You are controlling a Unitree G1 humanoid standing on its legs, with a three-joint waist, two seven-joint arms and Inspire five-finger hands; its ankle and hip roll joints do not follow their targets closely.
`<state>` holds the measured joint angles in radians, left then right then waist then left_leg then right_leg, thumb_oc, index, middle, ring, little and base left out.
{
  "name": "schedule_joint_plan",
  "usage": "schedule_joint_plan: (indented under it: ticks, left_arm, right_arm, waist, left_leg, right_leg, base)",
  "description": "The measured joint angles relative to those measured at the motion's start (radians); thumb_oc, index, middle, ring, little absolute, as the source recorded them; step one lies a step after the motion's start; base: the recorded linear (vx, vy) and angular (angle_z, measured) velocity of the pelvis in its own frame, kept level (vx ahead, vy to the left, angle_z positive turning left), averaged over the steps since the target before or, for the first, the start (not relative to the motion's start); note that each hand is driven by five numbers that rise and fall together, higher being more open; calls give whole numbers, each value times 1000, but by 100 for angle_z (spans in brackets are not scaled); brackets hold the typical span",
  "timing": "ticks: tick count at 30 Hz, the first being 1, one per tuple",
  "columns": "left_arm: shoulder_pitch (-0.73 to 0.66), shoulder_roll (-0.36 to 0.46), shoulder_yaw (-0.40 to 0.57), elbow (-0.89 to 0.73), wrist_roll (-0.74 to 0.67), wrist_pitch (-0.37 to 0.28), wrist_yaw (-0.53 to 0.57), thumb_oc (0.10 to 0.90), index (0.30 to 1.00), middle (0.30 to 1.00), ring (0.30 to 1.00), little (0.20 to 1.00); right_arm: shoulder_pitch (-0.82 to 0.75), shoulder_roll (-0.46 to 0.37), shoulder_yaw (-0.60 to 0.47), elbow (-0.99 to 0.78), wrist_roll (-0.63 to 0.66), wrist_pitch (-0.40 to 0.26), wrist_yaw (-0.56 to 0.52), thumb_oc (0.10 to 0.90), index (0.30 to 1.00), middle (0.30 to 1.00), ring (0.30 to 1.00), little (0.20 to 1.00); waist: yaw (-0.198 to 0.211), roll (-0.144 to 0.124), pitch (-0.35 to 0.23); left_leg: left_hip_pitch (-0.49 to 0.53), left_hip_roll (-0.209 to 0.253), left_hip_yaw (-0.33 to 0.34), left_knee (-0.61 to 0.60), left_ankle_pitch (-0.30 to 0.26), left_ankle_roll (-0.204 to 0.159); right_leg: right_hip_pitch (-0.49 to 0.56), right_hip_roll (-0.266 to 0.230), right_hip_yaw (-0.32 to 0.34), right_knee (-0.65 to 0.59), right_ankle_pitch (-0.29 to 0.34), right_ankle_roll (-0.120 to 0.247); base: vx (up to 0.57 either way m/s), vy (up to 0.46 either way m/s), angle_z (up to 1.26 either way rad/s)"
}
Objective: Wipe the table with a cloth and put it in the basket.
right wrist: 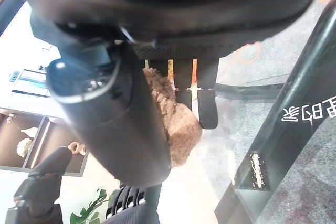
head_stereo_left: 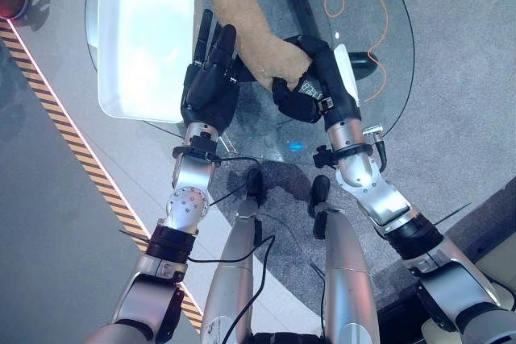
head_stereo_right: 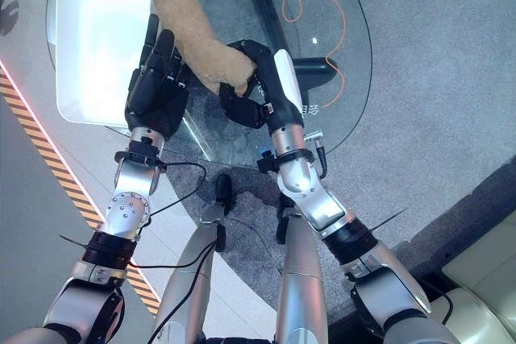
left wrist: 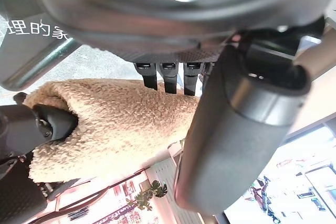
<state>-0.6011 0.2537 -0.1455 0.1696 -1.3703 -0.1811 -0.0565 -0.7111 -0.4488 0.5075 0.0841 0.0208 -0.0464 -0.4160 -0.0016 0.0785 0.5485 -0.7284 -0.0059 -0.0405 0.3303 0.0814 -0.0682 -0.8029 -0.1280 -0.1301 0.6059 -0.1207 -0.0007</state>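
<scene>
Two stages look unfinished: the right robot hand (head_stereo_left: 300, 86) is clamped on the tan cloth (head_stereo_left: 251, 34) over the glass bench (head_stereo_left: 363, 46), beside the straight-fingered left robot hand (head_stereo_left: 208, 78), the white basket (head_stereo_left: 145, 38) just beyond it.

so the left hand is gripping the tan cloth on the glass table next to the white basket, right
Not quite: the right hand is gripping the tan cloth, as the left eye view shows. The left hand is open beside it, above the glass table next to the white basket.
</scene>
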Motion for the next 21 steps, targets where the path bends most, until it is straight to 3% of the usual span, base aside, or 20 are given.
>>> schedule_joint_plan:
  ticks: [21]
  left_arm:
    - [-13, 1, 2, 0, 2, -1, 9, 800, 900, 900, 900, 900]
  right_arm:
    - [-32, -30, 25, -18, -24, 2, 81, 100, 300, 300, 300, 200]
  waist:
    - [1, 0, 0]
  left_leg:
    - [2, 0, 0, -4, 0, 0]
  right_leg:
    - [0, 0, 0, -1, 0, 0]
  base:
    - [0, 0, 0]
